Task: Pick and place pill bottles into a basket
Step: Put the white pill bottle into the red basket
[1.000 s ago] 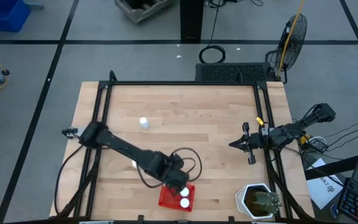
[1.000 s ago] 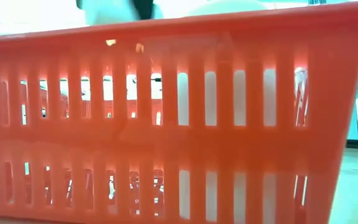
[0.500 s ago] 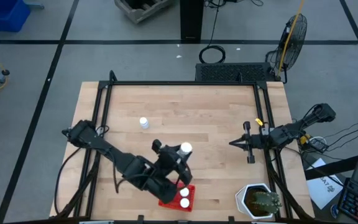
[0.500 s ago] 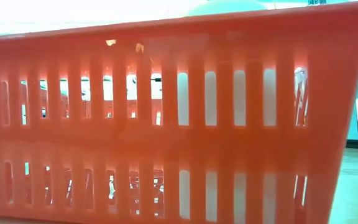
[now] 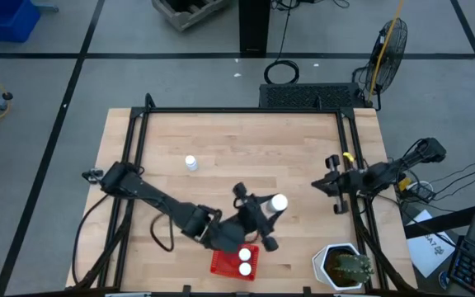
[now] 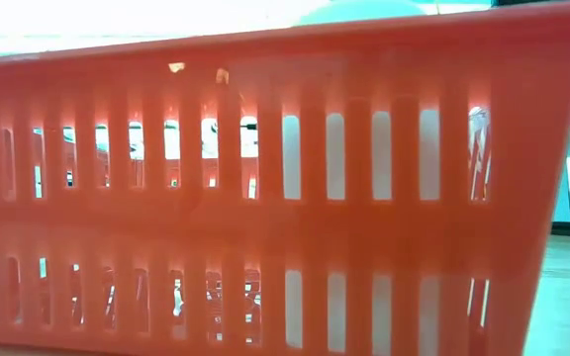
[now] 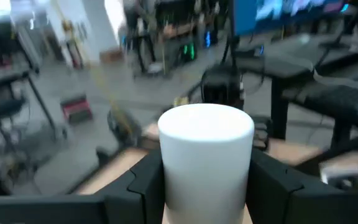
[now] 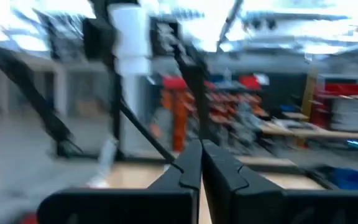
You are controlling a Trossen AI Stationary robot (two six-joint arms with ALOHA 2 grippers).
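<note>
My left gripper (image 5: 272, 208) is shut on a white pill bottle (image 5: 279, 201) in the air above the table, to the right of and beyond the red basket (image 5: 225, 266). The basket stands at the table's near edge, and its slotted wall fills the low view (image 6: 285, 198). Two pill bottles (image 5: 242, 261) stand inside it. Another pill bottle (image 5: 190, 163) stands on the table at the far left. My right gripper (image 5: 316, 186) is shut and empty near the table's right edge. My left gripper pinches the bottle's round side wall (image 7: 166, 174) between its two fingers (image 7: 143, 184), one on each side. In the high view the fingers slant up toward the table's right side. The bottle is lifted clear of table and basket, one white round end (image 5: 279, 200) facing up.
A white pot with a green plant (image 5: 341, 266) stands at the near right corner, right of the basket. Black frame rails run along the table's left, far and right edges. Bare wood lies across the middle and far part of the table.
My left gripper has risen from just over the basket and swung toward the table's right edge, tipping upward, with a bottle held in it. The two bottles in the basket have stayed put. My right gripper has risen slightly.
</note>
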